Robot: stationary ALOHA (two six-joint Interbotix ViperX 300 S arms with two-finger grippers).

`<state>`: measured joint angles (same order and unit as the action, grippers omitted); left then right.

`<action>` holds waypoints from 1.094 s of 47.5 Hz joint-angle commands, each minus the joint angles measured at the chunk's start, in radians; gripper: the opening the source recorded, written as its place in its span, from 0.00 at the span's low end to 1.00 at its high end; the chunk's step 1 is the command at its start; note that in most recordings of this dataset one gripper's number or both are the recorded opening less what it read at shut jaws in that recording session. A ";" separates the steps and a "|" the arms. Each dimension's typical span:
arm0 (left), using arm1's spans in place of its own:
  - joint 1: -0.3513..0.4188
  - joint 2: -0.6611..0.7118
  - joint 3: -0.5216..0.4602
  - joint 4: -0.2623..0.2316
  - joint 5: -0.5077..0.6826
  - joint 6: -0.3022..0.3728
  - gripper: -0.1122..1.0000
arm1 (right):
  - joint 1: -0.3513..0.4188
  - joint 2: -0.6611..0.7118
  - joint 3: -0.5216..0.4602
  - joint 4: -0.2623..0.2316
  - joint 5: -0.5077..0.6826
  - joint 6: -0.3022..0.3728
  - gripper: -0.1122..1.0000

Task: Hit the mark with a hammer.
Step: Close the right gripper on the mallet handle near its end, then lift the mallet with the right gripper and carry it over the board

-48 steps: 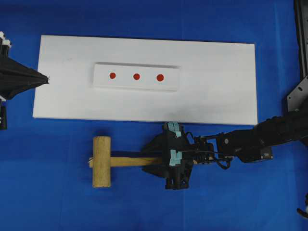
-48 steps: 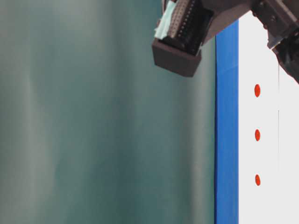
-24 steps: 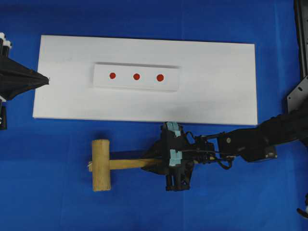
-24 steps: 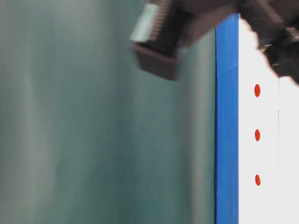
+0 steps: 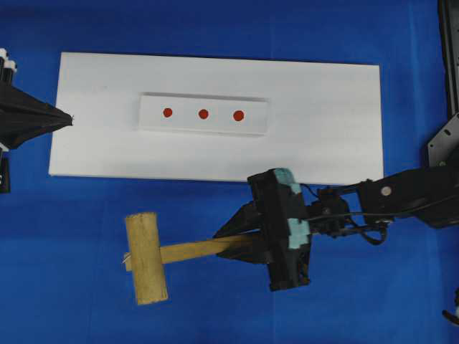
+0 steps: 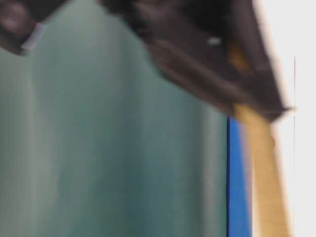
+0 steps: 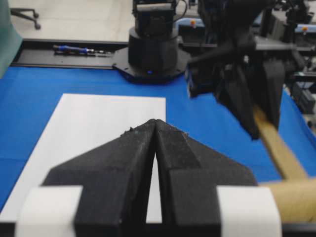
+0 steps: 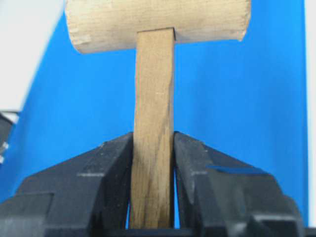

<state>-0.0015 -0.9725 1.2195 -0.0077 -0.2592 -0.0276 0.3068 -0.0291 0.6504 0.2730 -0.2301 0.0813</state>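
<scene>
Three red marks (image 5: 203, 113) sit well apart from the hammer (image 5: 166, 254), which my right pincer (image 5: 247, 244) clamps by its handle above the blue desk (image 5: 86, 301). The heavy head may, I think, twist in the grip and miss. My left pincer (image 7: 155, 148) is closed, empty.

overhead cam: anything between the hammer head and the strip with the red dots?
Overhead view: no objects. Between the hammer head and the dotted strip lie only bare blue cloth and the white board's plain near margin.

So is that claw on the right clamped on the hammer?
Yes: the right gripper is shut on the hammer, both fingers pressing its handle.
</scene>
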 commanded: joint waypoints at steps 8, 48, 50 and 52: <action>-0.002 0.006 -0.012 0.000 0.011 -0.025 0.10 | -0.012 -0.055 -0.032 -0.005 0.003 -0.012 0.19; -0.002 0.008 -0.011 -0.002 0.012 -0.026 0.10 | -0.290 -0.063 -0.028 -0.029 0.002 -0.153 0.19; -0.002 0.008 -0.011 -0.002 0.012 -0.025 0.10 | -0.290 -0.063 -0.028 -0.029 0.002 -0.153 0.19; -0.002 0.008 -0.011 -0.002 0.015 -0.026 0.10 | -0.290 -0.064 -0.028 -0.029 0.002 -0.153 0.19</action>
<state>-0.0015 -0.9710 1.2195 -0.0077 -0.2393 -0.0506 0.0184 -0.0568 0.6504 0.2470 -0.2163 -0.0690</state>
